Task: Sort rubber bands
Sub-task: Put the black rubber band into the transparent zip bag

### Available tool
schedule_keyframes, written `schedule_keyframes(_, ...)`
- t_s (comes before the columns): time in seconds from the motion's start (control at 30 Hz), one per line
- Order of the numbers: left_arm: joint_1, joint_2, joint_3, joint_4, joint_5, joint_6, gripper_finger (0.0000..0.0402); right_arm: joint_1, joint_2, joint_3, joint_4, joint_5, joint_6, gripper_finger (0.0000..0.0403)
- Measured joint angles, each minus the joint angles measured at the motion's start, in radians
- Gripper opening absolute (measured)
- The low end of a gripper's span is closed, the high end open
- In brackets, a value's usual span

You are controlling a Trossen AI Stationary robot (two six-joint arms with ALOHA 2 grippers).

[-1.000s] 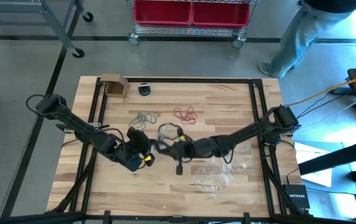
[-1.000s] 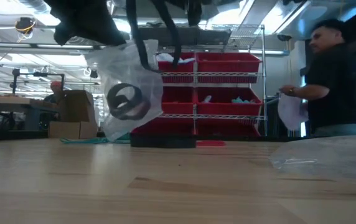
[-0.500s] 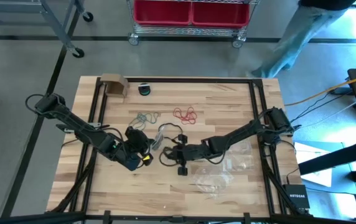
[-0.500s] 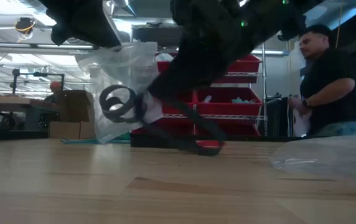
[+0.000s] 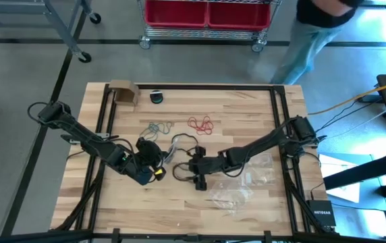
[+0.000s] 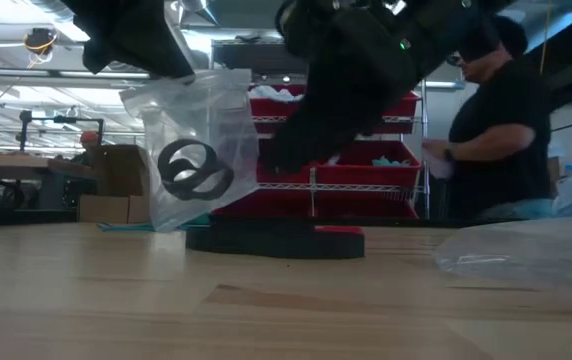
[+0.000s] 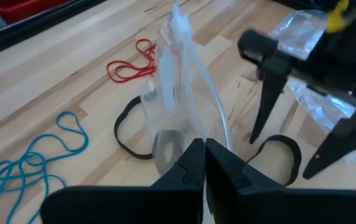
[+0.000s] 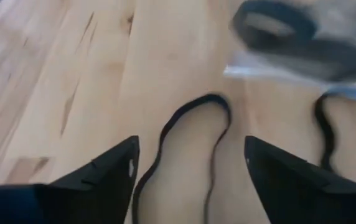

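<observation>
We see red rubber bands [image 5: 200, 125] and teal rubber bands [image 5: 158, 127] lying toward the tabletop's far edge. Black rubber bands [image 5: 182, 173] lie flat mid-table; more black bands [image 6: 192, 170] sit curled inside a bag.

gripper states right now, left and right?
Left gripper: shut on the clear zip bag, held up off the table.
Right gripper: open, empty, low over a black rubber band.

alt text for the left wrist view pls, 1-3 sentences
The left pincer, shut, pinches a clear zip bag holding black rubber bands above the wooden table. Beyond it the right pincer stands open over a black band; red bands and teal bands lie apart.
</observation>
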Motion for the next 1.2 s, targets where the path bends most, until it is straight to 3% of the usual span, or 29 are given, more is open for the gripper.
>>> schedule_keyframes(0.23, 0.0, 0.0, 0.0, 0.002, 0.013, 0.007, 0.0, -0.002, 0.077, 0.0, 0.019, 0.054, 0.073, 0.032)
schedule_keyframes(0.33, 0.0, 0.0, 0.0, 0.002, 0.016, 0.009, 0.0, -0.002, 0.121, -0.001, 0.028, 0.004, 0.074, 0.032)
schedule_keyframes(0.87, 0.0, 0.0, 0.0, -0.002, 0.044, 0.018, 0.0, -0.001, 0.116, 0.023, -0.005, -0.058, 0.028, 0.0251)
schedule_keyframes(1.03, 0.0, 0.001, 0.0, -0.002, 0.045, 0.034, 0.0, 0.012, 0.082, 0.041, 0.005, -0.115, 0.075, 0.0284)
schedule_keyframes(1.2, 0.0, 0.001, 0.0, -0.002, 0.045, 0.039, 0.0, 0.03, 0.088, 0.039, -0.04, -0.024, 0.086, 0.0328)
